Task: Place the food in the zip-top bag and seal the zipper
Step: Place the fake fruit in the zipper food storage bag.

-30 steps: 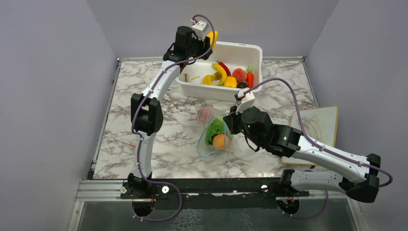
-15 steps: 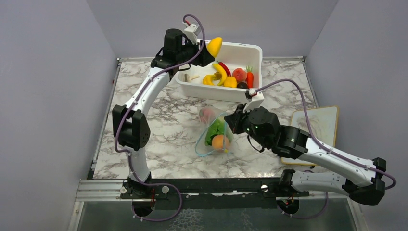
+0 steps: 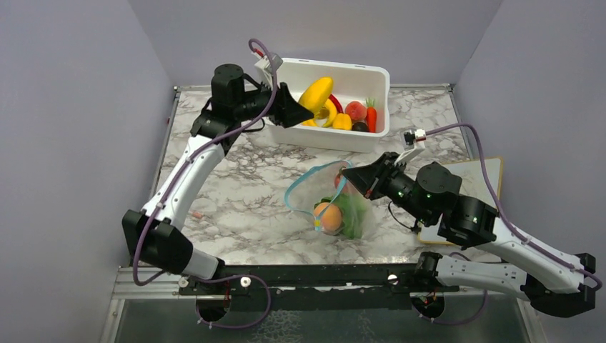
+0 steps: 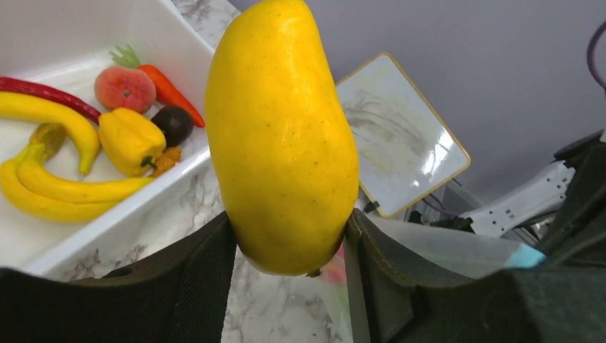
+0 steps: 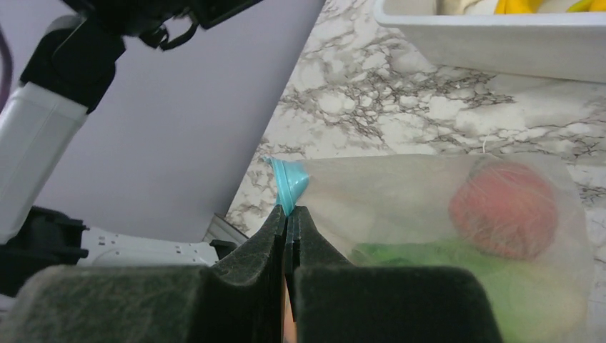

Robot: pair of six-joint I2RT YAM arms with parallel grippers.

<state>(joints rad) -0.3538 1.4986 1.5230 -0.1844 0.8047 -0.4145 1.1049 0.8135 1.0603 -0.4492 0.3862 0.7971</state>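
Note:
My left gripper (image 3: 299, 107) is shut on a yellow oval fruit (image 3: 315, 93), held in the air at the near left edge of the white tub; the left wrist view shows the fruit (image 4: 282, 136) between both fingers. My right gripper (image 3: 348, 176) is shut on the light-blue zipper (image 5: 289, 187) of the clear zip-top bag (image 3: 336, 207) and holds it lifted, mouth open to the left. Inside the bag are a green lettuce (image 3: 351, 211), an orange peach (image 3: 329, 216) and a pink peach (image 5: 504, 207).
The white tub (image 3: 371, 76) at the back holds bananas, a yellow pepper, a peach, a carrot and a red chilli. A whiteboard with a yellow frame (image 3: 477, 179) lies at the right edge. Grey walls stand on three sides.
My left gripper lifted the yellow fruit out of the tub and swung it towards the front. My right gripper raised the bag by its zipper, so the bag now hangs open.

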